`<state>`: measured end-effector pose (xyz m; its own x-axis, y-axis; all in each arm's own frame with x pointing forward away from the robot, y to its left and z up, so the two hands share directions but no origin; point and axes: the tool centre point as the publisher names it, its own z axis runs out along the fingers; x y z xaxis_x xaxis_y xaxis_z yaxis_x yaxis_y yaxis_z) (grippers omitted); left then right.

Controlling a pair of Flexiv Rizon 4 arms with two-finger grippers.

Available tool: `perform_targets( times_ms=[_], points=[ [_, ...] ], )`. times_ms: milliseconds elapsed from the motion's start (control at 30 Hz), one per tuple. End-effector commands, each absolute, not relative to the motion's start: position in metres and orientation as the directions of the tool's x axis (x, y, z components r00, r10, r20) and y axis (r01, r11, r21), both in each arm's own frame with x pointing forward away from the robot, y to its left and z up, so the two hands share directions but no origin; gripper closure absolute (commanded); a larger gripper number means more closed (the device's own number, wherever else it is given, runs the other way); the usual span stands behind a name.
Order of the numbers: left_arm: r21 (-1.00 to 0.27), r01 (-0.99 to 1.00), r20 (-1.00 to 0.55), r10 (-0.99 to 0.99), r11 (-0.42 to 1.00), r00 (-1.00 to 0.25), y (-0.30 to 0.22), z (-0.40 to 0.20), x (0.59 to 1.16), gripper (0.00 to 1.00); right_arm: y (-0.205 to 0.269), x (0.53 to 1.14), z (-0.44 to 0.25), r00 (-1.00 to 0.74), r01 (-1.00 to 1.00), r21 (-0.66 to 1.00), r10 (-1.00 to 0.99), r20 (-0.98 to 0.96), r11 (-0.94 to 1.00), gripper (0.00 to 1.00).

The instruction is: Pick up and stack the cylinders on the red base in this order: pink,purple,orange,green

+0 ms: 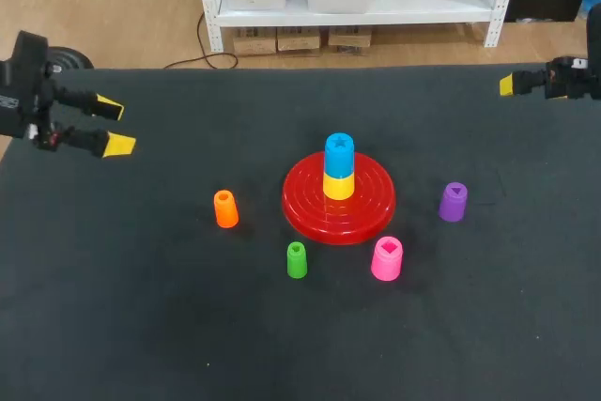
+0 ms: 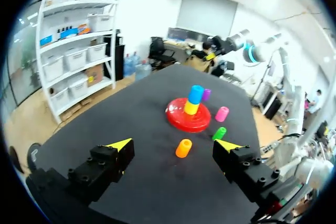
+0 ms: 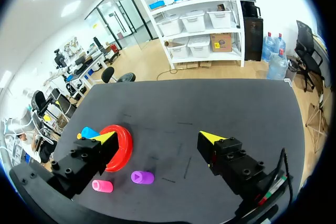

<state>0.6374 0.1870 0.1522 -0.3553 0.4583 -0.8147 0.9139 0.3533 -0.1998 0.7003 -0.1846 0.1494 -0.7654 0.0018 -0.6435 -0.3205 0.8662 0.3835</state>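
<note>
Both arms sit out at the edges of the dark counter. The left fingers are spread wide apart with nothing between them, and the right fingers are just as wide and just as empty.

Well ahead of both pairs, mid-counter, is the red base. It's already occupied: a yellow cylinder stands on its centre with a blue cylinder stacked on top.

The four task pieces stand upright around it, all apart from the base and from each other. From the left fingers, the orange cylinder is the nearest, straight ahead in line with the gap, and the base is beyond it. The green cylinder is a little further on, with the pink cylinder past that. The purple cylinder peeks out behind the blue one, on the far side of the stack.

From the right fingers, purple is the closest, ahead in the open gap, and pink is further along. One finger hides part of the base. Green and orange are on the far side of the base.
</note>
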Motion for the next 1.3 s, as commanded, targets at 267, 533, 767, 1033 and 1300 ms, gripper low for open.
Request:
perform_targets(
  times_ms=[267, 533, 767, 1033, 1300],
  points=[
    [-0.027, 0.997, -0.768, 0.64, -0.077, 0.028, 0.178, 0.131, 0.594, 0.0, -0.185, 0.7, 0.15, -0.766, -0.321, 0.383, 0.001, -0.643, 0.866, 0.0],
    [0.006, 0.999, -0.775, 0.632, -0.039, 0.03, 0.177, 0.132, 0.602, 0.0, -0.185, 0.7, 0.15, -0.766, -0.321, 0.383, 0.001, -0.643, 0.866, 0.0],
    [-0.023, 1.0, -0.743, 0.669, 0.019, -0.029, 0.169, 0.121, 0.6, 0.0, -0.185, 0.7, 0.15, -0.766, -0.321, 0.383, 0.001, -0.643, 0.866, 0.0],
    [-0.023, 0.996, -0.737, 0.672, 0.085, -0.074, 0.166, 0.111, 0.594, 0.0, -0.185, 0.7, 0.15, -0.766, -0.321, 0.383, 0.001, -0.643, 0.866, 0.0],
    [-0.012, 1.0, -0.748, 0.663, 0.027, -0.026, 0.169, 0.112, 0.587, 0.0, -0.185, 0.7, 0.15, -0.766, -0.321, 0.383, 0.001, -0.643, 0.866, 0.0]
  ],
)
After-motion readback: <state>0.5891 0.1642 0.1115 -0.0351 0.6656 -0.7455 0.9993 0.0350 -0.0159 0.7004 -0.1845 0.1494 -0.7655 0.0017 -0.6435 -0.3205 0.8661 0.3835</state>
